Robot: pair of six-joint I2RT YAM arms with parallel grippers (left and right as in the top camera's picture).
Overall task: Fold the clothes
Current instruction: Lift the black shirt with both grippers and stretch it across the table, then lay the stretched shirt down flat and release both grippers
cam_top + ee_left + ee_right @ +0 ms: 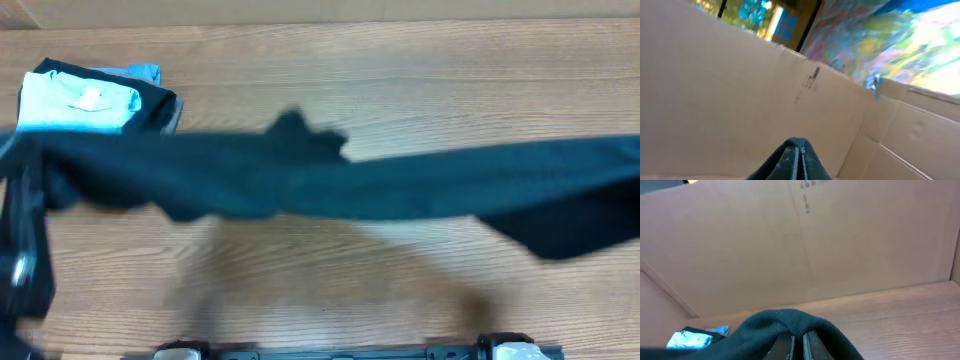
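Folded light blue T-shirt [80, 102] with a small pale mark, lying at the far left corner of the wooden surface [420, 80], atop a darker folded garment [160, 100]; plain cardboard wall [850, 245] behind; beyond it, blurred multicoloured backdrop [900, 45]

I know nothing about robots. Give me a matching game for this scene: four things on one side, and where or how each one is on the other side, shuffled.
Things:
1 black T-shirt
2 light blue T-shirt
3 cardboard wall
4 table

Descriptions:
A small pile, far left
B pulled out in a long band, side to side
C wood grain, under everything
D plain tan, standing behind

Pairs: 1-B, 2-A, 3-D, 4-C
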